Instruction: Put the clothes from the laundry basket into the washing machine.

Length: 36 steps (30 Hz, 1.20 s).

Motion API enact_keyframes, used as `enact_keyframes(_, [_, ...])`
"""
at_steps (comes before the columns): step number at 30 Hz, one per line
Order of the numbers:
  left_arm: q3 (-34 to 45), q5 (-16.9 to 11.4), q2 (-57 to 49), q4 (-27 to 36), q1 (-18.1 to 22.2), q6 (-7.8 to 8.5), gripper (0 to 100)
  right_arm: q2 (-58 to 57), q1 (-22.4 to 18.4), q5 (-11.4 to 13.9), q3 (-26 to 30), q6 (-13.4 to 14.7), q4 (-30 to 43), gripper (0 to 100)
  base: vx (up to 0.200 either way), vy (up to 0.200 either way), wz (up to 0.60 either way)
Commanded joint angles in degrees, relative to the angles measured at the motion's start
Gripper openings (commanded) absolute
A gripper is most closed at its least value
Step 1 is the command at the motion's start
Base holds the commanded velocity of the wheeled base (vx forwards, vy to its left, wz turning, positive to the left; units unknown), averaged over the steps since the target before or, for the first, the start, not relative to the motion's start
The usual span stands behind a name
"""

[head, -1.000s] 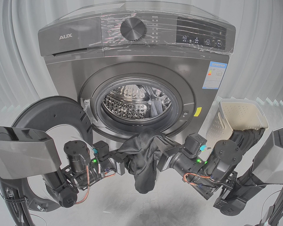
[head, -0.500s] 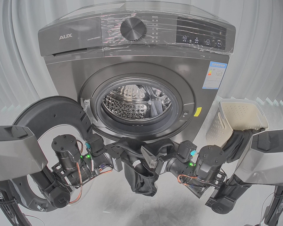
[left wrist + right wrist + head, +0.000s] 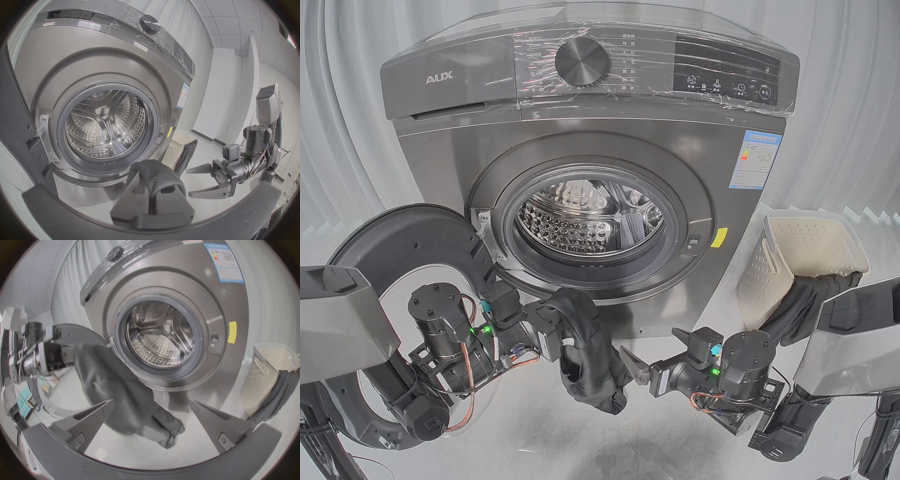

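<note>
I'd raise my left tool (image 3: 153, 186) up and forward so the dark garment (image 3: 587, 356), hanging low, clears the mouth of the washing machine (image 3: 590, 215) at its 12 o'clock, then release it deep inside (a low drop would likely snag). That tool is clamped on the cloth. My right tool (image 3: 647, 348), at the garment's 3 o'clock, gapes wide and empty, just apart.

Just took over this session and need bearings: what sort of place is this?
Probably a staged laundry test area: a front-loading washing machine with a film-wrapped panel, a laundry basket beside it, white curtains behind, and a bare floor.
</note>
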Motion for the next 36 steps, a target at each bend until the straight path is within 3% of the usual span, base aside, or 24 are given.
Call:
enact_keyframes(1, [0.0, 0.0, 0.0, 0.0, 0.0, -0.02, 0, 0.3, -1.2, 0.4, 4.7, 0.0, -0.1, 100, 0.000, 0.000, 0.00])
enact_keyframes(19, [0.1, 0.2, 1.4, 0.0, -0.1, 0.42, 0, 1.4, 7.4, 4.9, -7.1, -3.2, -0.6, 100, 0.000, 0.000, 0.00])
enact_keyframes(36, [0.2, 0.2, 0.8, 0.0, -0.2, 0.16, 0, 9.8, 3.9, 4.8, -16.5, -4.5, 0.4, 100, 0.000, 0.000, 0.00])
